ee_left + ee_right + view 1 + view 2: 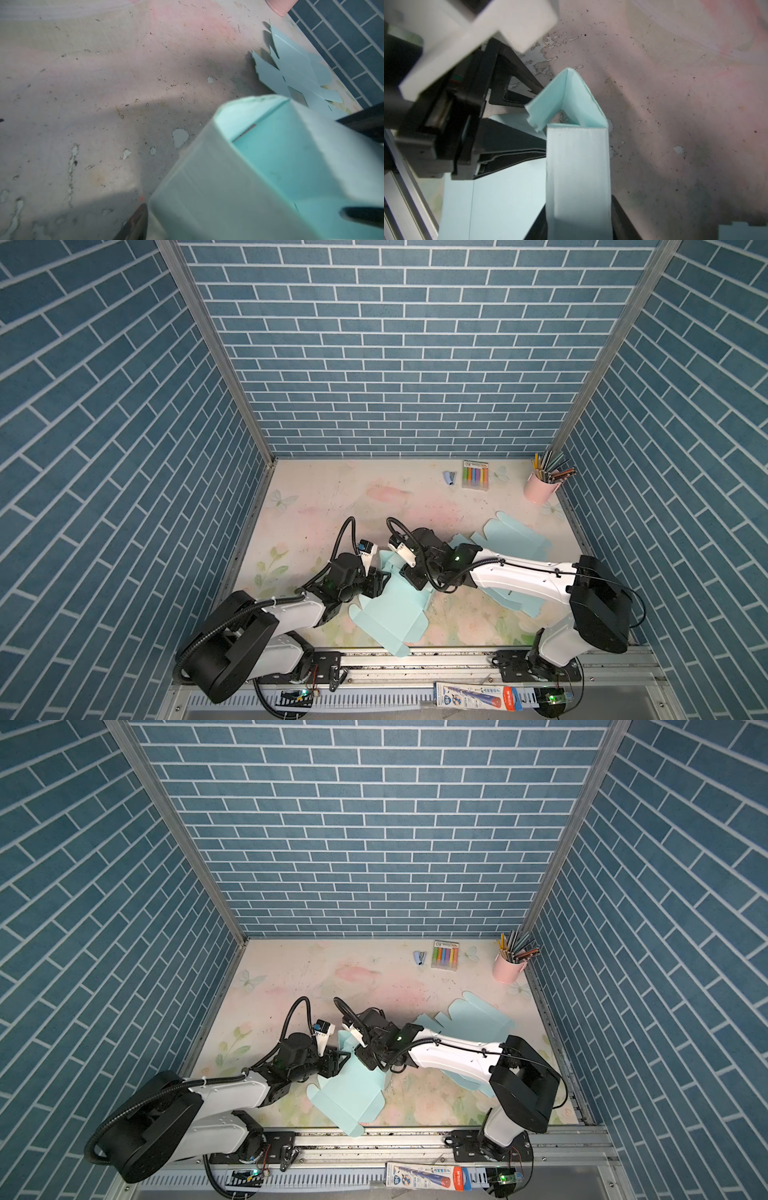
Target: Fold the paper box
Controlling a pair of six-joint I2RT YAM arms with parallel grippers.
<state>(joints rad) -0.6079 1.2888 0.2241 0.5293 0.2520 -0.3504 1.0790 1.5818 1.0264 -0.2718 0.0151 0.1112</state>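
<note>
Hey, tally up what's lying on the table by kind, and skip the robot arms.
Paper box being folded: 1
Pile of flat box sheets: 1 (I can't count the sheets)
Pink pencil cup: 1
Marker pack: 1
Small blue stapler: 1
Total: 5

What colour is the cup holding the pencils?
Pink; the cup shows best in a top view.

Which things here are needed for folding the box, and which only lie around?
For the job: paper box, left pincer, right pincer.
Lying about: stack of flat blanks, pencil cup, marker pack, stapler, pen pack.
</note>
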